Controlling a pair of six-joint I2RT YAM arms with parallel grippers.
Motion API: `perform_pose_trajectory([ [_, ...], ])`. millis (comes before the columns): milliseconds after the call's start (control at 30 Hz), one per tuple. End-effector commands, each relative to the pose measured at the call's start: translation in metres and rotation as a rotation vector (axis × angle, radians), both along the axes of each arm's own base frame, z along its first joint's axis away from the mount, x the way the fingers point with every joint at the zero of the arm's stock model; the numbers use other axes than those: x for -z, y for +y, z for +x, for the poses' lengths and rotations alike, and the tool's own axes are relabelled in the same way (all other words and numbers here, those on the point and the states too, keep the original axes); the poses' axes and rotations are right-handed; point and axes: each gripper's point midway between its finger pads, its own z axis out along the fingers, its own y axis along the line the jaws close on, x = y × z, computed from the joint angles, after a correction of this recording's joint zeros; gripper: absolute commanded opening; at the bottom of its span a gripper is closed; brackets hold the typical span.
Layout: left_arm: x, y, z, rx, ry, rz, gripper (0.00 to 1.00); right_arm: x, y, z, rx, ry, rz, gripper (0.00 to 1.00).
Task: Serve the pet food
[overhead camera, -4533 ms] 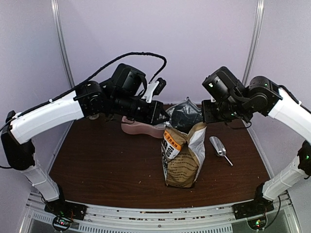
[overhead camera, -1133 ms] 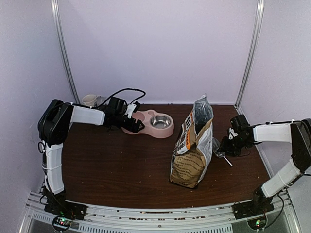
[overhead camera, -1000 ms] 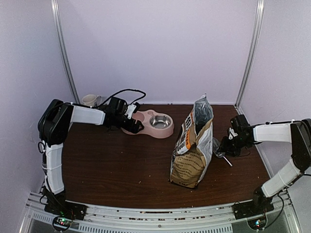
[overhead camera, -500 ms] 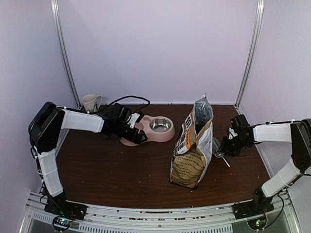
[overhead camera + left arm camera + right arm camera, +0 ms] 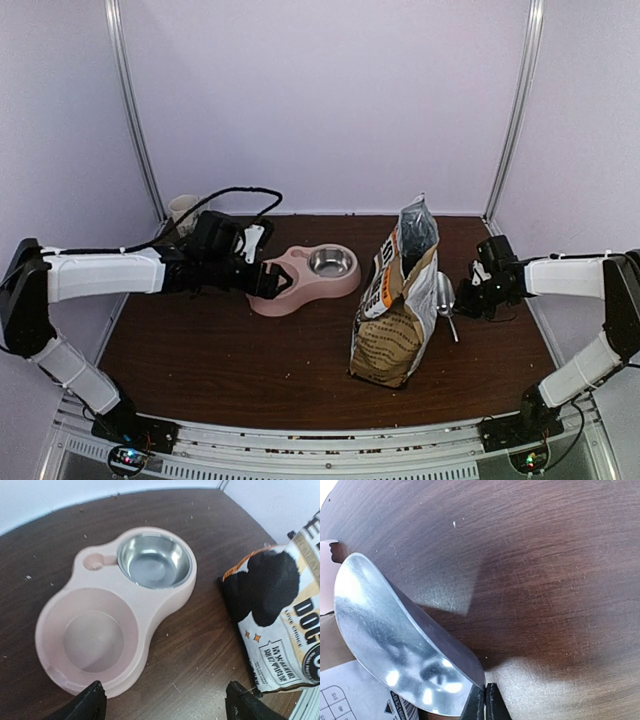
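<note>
Right of bag (image 5: 395, 310): right gripper (image 5: 485, 701) pinched shut on scoop (image 5: 395, 645) handle. Left gripper (image 5: 167, 706) wide open, empty, at bowl (image 5: 165, 615) edge. Kibble unseen, presumably bagged. Risk: scoop knocks bag, toppling it.

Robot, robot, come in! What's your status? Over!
Left gripper open, at pink bowl. Right gripper shut on metal scoop. No kibble showing; both bowl wells empty. Bag stands between scoop and bowl.

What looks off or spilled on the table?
Pale specks lie scattered over the table around the pink double bowl, like stray crumbs. Both its wells are empty. Nothing else stands out.
</note>
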Motion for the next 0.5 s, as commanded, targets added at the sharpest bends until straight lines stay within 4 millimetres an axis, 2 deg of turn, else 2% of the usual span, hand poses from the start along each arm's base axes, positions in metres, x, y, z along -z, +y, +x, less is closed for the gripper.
perform_pose_trajectory([
  [0,-0.062,0.026,0.005,-0.120,-0.185,-0.075,0.85,-0.008,-0.008,0.001,0.051,-0.051,-0.005,0.00],
  [133,-0.111,0.058,-0.013,-0.191,-0.312,-0.132,0.87,-0.033,-0.012,-0.002,0.087,-0.119,0.008,0.00],
  [233,-0.141,0.069,-0.029,-0.196,-0.348,-0.190,0.87,-0.063,-0.013,-0.006,0.121,-0.193,0.044,0.00],
  [333,-0.164,0.065,-0.044,-0.168,-0.359,-0.238,0.84,-0.106,-0.015,-0.012,0.171,-0.303,0.097,0.00],
  [467,-0.199,0.044,-0.065,-0.113,-0.380,-0.308,0.83,-0.175,-0.011,-0.020,0.217,-0.451,0.189,0.00],
])
